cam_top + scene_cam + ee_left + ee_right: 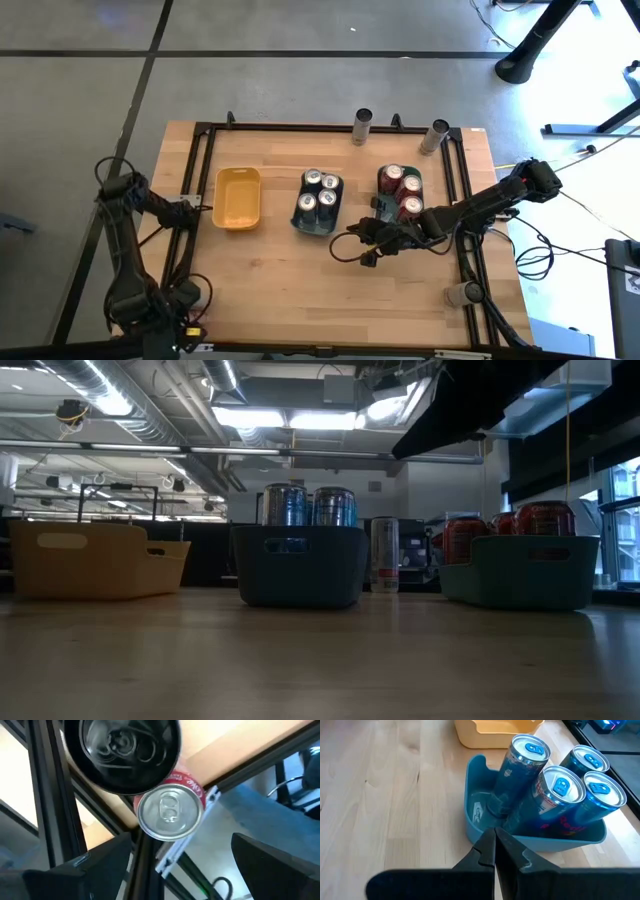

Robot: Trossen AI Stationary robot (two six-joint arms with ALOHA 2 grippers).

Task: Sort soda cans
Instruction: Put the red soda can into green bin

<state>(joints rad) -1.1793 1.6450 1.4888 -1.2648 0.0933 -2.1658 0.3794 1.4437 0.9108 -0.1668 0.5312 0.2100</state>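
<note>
Right gripper closed, empty, beside grey-blue tray holding four cans | left gripper apart over red can, ready to grasp.

A: Which tray is which colour?
B: The yellow tray at nine o'clock, the grey-blue tray midway with blue-and-silver cans, the teal tray at three o'clock with red cans.
A: And the bench?
B: Pale wood grain, black frame.
</note>
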